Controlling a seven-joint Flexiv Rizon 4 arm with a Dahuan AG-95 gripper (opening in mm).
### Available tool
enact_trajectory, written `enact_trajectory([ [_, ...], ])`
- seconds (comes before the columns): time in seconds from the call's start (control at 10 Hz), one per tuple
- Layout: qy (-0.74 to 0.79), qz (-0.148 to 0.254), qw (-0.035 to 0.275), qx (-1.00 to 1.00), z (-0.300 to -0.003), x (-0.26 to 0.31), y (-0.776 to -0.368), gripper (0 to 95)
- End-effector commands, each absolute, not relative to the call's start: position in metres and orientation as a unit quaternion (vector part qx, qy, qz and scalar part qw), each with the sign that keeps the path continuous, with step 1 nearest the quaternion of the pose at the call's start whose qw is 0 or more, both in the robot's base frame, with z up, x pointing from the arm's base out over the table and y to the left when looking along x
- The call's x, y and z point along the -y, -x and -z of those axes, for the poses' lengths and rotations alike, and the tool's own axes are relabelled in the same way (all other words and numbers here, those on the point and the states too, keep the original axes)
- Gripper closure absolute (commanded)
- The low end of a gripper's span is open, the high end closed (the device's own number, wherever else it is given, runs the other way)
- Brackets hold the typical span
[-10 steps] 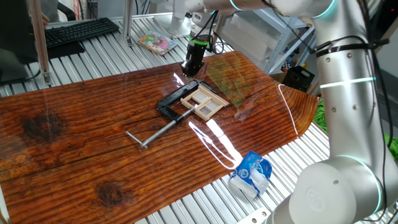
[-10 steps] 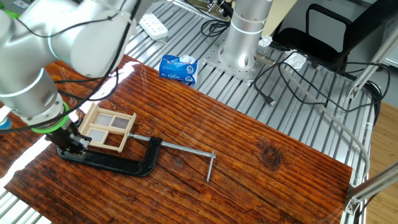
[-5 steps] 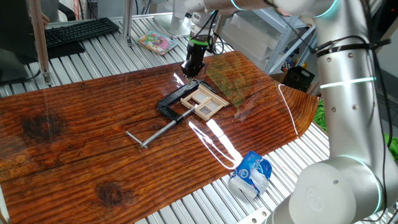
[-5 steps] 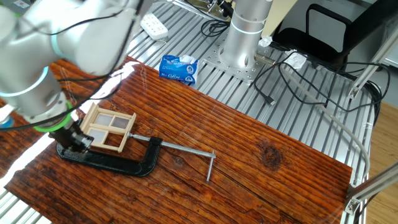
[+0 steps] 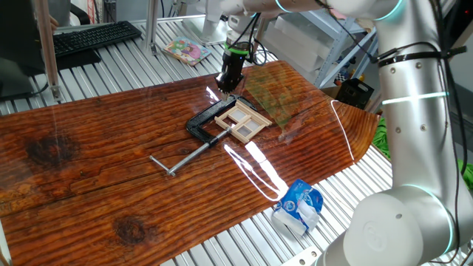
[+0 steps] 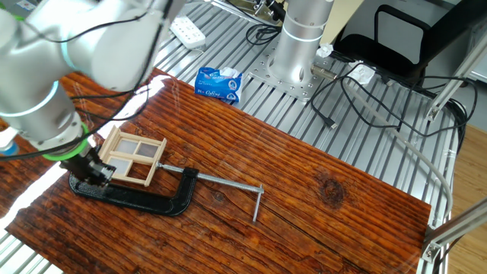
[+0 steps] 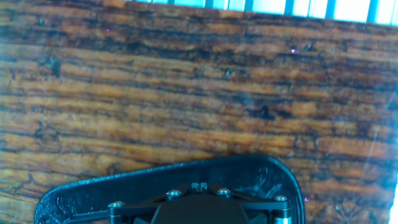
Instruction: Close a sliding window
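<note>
Wooden tabletop (image 5: 111, 162), far end: we noted sliding window (image 5: 242, 118) lying flat, held in black clamp (image 6: 137, 199). Gripper (image 6: 97, 173) stood at window's end, jaws pressed together, empty. Nothing shifted over last second; we judged push on sash stalled or barely begun.

No words, numbers or brand marks could be read anywhere in these views. The blue and white packet (image 6: 218, 83) beside the arm's base (image 6: 293, 72) carried print, but it was too small to make out. The colourful booklet (image 5: 185, 51) beyond the wooden board (image 5: 111, 170) was just as illegible.
</note>
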State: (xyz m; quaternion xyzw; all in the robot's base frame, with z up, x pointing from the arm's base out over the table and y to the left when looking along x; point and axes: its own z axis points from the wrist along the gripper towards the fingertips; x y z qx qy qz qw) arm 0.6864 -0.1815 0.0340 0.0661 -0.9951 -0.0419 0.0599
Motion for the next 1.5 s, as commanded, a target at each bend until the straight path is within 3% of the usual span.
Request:
enact_trajectory([
  [0.1,-0.049,0.038,0.063,0.996,-0.0329,0.1830,-0.6944,95.0],
  [1.5,-0.022,0.040,0.072,0.996,-0.0329,0.1830,-0.6944,95.0],
])
